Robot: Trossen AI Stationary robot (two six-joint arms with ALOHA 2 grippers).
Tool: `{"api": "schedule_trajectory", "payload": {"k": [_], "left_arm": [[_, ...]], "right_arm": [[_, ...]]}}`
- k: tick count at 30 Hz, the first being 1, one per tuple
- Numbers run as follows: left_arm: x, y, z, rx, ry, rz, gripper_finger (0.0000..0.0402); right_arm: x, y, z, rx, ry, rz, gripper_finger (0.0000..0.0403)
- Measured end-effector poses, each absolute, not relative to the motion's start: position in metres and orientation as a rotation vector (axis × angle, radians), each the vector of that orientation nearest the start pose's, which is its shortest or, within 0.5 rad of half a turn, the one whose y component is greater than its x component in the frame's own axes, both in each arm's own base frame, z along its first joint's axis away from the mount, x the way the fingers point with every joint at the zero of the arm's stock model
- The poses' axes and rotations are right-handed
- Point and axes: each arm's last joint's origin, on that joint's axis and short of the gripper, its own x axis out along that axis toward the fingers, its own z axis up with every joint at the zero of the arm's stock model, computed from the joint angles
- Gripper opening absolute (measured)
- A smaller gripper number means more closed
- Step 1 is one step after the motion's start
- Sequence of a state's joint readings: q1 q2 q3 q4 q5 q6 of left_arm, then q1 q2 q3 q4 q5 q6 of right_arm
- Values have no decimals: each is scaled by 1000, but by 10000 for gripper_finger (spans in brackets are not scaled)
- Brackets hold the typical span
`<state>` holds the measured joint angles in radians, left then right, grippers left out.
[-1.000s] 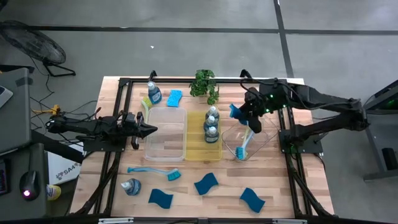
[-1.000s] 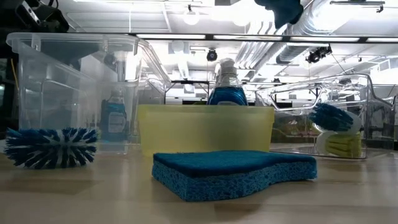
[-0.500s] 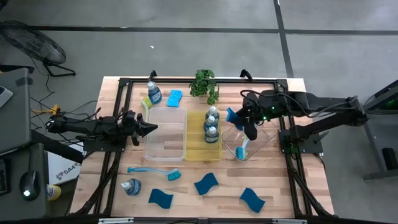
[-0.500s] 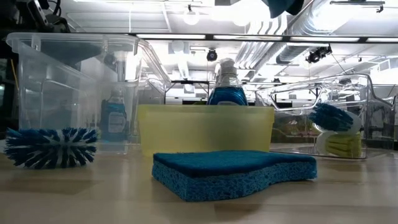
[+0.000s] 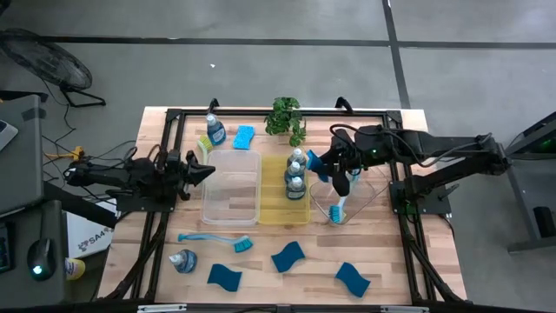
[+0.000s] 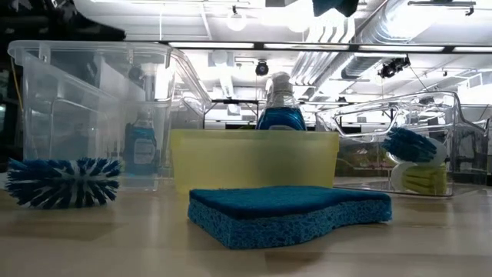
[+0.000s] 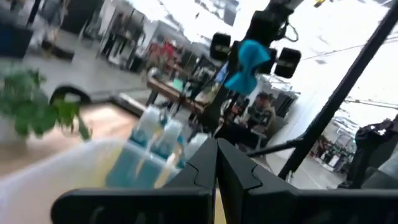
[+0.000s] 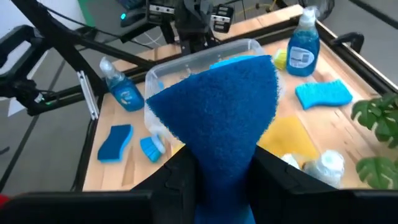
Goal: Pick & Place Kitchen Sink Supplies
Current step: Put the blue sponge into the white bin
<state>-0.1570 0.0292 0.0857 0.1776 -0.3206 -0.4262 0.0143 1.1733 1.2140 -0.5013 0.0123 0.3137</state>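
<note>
One sponge in transit, right arm sliding left over the trays

Right gripper [image 5: 326,163] is clamped on a wavy blue sponge [image 8: 214,102], held in the air. Over the last second it has tracked from above the clear tray on the right [image 5: 369,196] to the boundary with the yellow tray [image 5: 276,213]. My read: it's heading for the empty clear tray [image 5: 233,209], not a drop yet.

Left gripper [image 5: 205,171] has its fingers pressed together, nothing in them. It has backed off slightly, now at the left edge of that empty tray, rising.

Containers:
- Yellow tray: soap bottles [image 5: 295,174] stood upright at its far end; I can't tell the exact count.
- Right clear tray: two dish brushes [image 5: 340,207], blue head over a yellow one.
- Left clear tray: nothing visible inside.

Loose on the table: a blue brush [image 5: 217,239], a bottle lying near the front left [image 5: 183,260], three sponges along the front [image 5: 288,256], and a bottle plus sponge at the back left [image 5: 215,129] beside the potted plant [image 5: 285,117].
</note>
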Motion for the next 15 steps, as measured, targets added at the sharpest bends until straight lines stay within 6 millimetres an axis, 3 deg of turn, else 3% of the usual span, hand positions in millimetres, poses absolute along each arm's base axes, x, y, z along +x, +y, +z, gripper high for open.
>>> {"api": "schedule_trajectory", "payload": {"k": [4, 9, 12, 15], "left_arm": [[87, -5, 223, -422, -323, 92, 46], [86, -4, 240, -422, -336, 137, 142], [88, -4, 256, -405, -342, 137, 189], [96, -6, 278, -361, -329, 116, 213]], "right_arm": [[254, 3, 375, 296, 412, -61, 103], [267, 3, 379, 283, 315, -43, 103], [279, 4, 382, 275, 236, -28, 103], [292, 4, 382, 249, 160, 3, 103]]}}
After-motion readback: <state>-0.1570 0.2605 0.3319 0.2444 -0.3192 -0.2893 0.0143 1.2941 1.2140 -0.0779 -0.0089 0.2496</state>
